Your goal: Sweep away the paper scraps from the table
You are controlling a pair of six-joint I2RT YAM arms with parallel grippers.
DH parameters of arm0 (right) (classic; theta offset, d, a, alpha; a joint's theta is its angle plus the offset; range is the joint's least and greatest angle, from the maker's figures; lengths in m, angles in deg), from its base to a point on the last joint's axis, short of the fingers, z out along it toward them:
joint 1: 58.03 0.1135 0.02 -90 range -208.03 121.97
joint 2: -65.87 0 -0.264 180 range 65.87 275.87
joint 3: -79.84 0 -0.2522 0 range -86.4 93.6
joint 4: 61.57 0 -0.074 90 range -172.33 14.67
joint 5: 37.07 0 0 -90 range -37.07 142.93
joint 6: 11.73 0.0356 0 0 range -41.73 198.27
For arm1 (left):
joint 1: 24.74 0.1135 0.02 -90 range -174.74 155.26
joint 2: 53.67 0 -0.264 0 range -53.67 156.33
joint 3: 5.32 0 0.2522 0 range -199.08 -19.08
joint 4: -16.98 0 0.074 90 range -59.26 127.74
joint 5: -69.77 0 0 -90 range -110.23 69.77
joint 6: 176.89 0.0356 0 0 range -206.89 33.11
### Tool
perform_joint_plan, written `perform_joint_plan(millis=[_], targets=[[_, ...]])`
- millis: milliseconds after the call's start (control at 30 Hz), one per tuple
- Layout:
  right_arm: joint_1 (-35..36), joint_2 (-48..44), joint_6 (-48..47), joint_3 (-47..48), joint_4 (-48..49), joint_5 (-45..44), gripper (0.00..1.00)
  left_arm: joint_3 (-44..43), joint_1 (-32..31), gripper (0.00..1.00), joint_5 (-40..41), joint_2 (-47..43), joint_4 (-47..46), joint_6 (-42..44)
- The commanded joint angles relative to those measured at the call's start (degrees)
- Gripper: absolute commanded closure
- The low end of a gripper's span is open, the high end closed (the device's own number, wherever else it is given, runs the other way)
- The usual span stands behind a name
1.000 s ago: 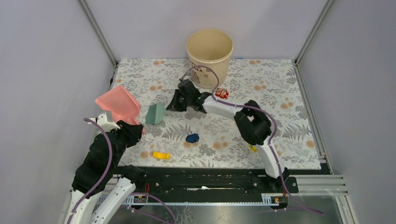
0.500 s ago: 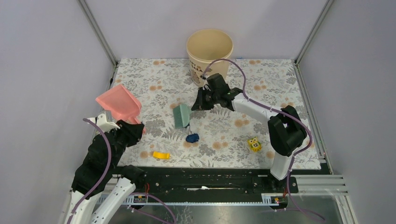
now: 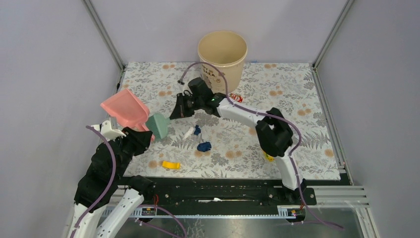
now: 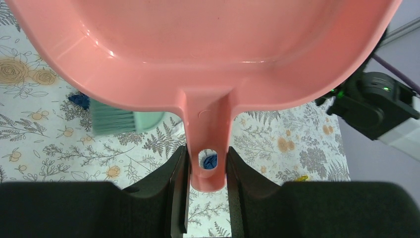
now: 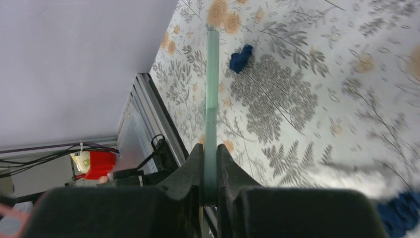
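Observation:
My left gripper point(image 3: 142, 135) point(image 4: 208, 161) is shut on the handle of the pink dustpan point(image 3: 125, 109) point(image 4: 208, 49), which is tilted up at the table's left side. My right gripper point(image 3: 173, 114) point(image 5: 210, 156) is shut on the green brush point(image 3: 157, 125) point(image 5: 212, 89), whose head sits just right of the dustpan. Paper scraps lie on the table point(image 3: 297, 89): a dark blue bit point(image 3: 203, 147), a smaller blue bit point(image 3: 197, 130) and a pale strip point(image 3: 188, 133). The wrist views show blue bits point(image 4: 79, 100) point(image 5: 240, 58) near the brush.
A beige bucket point(image 3: 222, 54) stands at the back centre. A red cube point(image 3: 236, 98) lies just in front of it. A flat yellow piece point(image 3: 171, 164) rests near the front edge. A yellow cube point(image 3: 268, 157) peeks out beside the right arm. Grey walls close in all round.
The right arm swung the brush right toward the middle, then back left to the dustpan. A small blue bit and a pale strip now show mid-table. The left arm held still.

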Motion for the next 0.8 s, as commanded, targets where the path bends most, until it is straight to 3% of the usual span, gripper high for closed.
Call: perform_joint_plan(millis=[0,200,333,767], targets=[[3.06,7.02,2.15,8.51,3.31,1.67,1.0,-2.04,0.16,1.0,0.58,1.35,-2.16,0.61],[6.03,14.39,2.15,17.88,3.31,1.67,1.0,-2.64,0.16,1.0,0.6,1.89,-1.64,1.28],[6.19,14.03,2.15,19.02,3.31,1.67,1.0,-3.45,0.18,1.0,0.28,2.02,-1.12,1.38],[-0.72,-7.81,2.15,-11.12,3.31,1.67,1.0,-8.87,0.17,1.0,-0.7,3.5,3.6,2.65]])
